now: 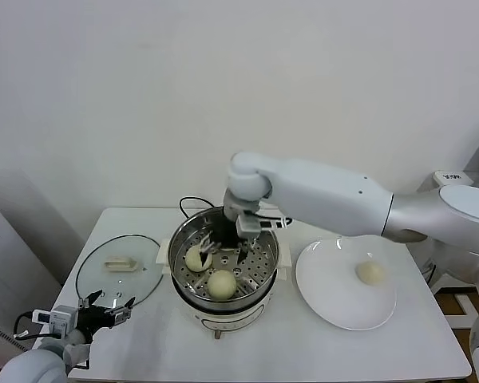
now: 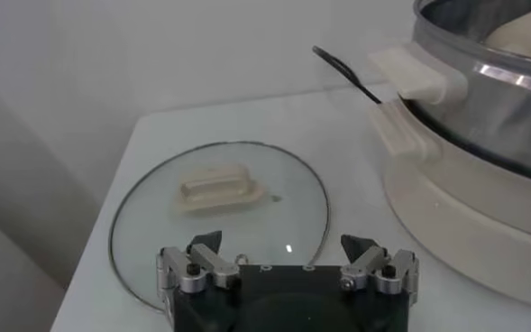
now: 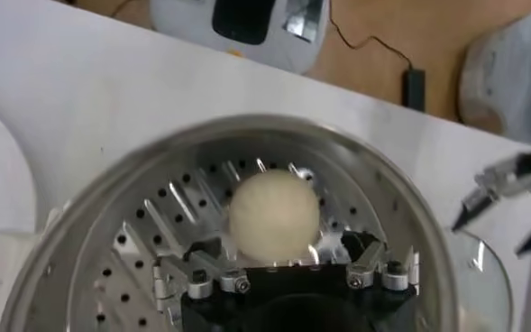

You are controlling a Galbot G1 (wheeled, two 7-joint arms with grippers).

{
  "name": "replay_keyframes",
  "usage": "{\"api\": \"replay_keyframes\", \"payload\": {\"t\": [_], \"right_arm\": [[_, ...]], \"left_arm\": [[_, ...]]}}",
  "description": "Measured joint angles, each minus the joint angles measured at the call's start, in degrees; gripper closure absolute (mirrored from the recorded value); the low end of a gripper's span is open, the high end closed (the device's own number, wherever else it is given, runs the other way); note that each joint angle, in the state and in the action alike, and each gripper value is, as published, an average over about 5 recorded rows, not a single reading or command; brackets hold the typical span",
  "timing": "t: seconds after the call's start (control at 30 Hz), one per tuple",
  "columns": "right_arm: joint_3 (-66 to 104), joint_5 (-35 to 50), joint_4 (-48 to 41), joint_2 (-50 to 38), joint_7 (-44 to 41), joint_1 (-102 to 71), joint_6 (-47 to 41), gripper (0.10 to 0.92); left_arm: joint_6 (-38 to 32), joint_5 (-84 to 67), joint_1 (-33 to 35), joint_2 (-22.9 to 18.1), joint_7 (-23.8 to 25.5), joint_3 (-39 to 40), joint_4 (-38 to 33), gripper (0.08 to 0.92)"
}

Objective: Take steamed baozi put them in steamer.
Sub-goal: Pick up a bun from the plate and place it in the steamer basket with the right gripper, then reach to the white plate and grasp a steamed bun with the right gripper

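The steel steamer (image 1: 178,244) stands mid-table on its white base. Two cream baozi lie on its perforated tray, one at the left (image 1: 197,258) and one at the front (image 1: 222,283). A third baozi (image 1: 370,273) lies on the white plate (image 1: 335,299). My right gripper (image 1: 225,249) is down inside the pot, open and empty. In the right wrist view its fingers (image 3: 191,267) stand wide apart, with one baozi (image 3: 274,215) just beyond them, untouched, on the steamer tray (image 3: 148,225). My left gripper (image 1: 104,307) is open and idle at the table's front left.
The glass lid (image 1: 140,279) with its cream handle (image 1: 120,263) lies flat left of the pot, under my left gripper (image 2: 283,245). It also shows in the left wrist view (image 2: 157,216), with the pot's side (image 2: 481,99). A black cord (image 1: 190,203) runs behind the pot.
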Motion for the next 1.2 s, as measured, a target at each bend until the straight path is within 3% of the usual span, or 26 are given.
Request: {"api": "replay_keyframes", "payload": {"t": [0.67, 1.2], "right_arm": [[-0.5, 12.9, -15.9, -14.6, -6.2, 4.5, -19.1, 0.203], [-2.8, 12.4, -22.3, -23.9, -6.0, 0.2, -24.1, 0.203]], "left_arm": [[0.2, -0.9, -0.7, 0.2, -0.2, -0.8, -0.3, 0.177], [0.2, -1.1, -0.7, -0.1, -0.3, -0.9, -0.4, 0.177]]}}
